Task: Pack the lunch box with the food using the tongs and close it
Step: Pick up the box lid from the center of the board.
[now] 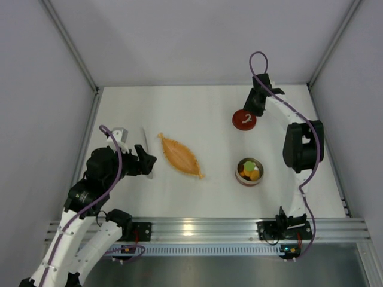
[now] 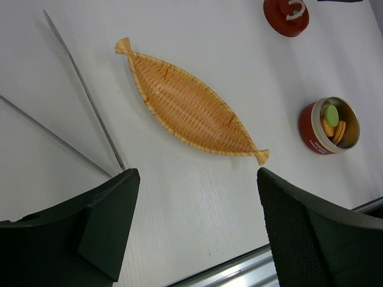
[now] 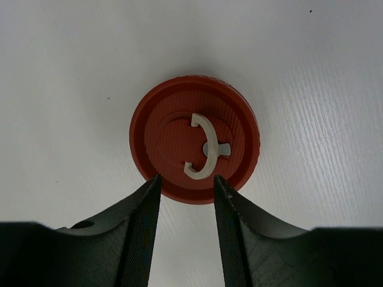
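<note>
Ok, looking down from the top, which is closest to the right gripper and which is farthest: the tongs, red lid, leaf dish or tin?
Starting from the right gripper:
1. The red lid, just at its fingertips, far right.
2. The tin, right side, nearer the front.
3. The leaf dish, in the middle.
4. The tongs, over on the left.

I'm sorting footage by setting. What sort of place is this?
Probably a robotics lab test cell, not a kitchen: plain grey wall panels enclose a white table, and a left arm and a right arm are bolted to an aluminium rail at its near edge.
</note>
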Controlling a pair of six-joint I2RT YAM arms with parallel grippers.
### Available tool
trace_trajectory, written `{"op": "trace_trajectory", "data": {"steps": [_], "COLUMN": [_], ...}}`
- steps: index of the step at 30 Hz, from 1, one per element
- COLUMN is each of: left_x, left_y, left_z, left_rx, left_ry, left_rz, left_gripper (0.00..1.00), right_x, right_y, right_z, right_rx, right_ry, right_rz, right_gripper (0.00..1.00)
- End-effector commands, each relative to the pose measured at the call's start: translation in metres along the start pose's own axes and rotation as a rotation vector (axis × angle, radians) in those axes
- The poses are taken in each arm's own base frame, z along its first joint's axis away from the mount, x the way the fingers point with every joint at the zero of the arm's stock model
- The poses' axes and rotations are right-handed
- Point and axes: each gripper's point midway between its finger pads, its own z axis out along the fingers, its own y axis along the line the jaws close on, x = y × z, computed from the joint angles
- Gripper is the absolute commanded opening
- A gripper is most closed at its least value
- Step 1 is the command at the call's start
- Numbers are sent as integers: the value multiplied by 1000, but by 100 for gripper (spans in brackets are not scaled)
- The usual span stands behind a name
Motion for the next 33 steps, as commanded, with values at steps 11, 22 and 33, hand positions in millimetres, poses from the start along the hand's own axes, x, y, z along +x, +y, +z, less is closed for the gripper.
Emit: {"op": "trace_trajectory", "data": {"steps": [11,22,33], "left_x": [-8,-6,-6], "left_y": [-4,-4,-5], "left_z": [4,6,6], "left_rx": [7,7,12], "left_ry": [-39,-27,-27], "left_rz": [5,6,9], "left_gripper": [84,84,84], "right_x": [3,8,9], "right_y": [-15,-16,-18], "right_z": [19,34,42], "right_rx": [12,-15,-36], "right_ry": [20,52,68], "right_rz": [77,85,77], "right_gripper": [41,40,21]}}
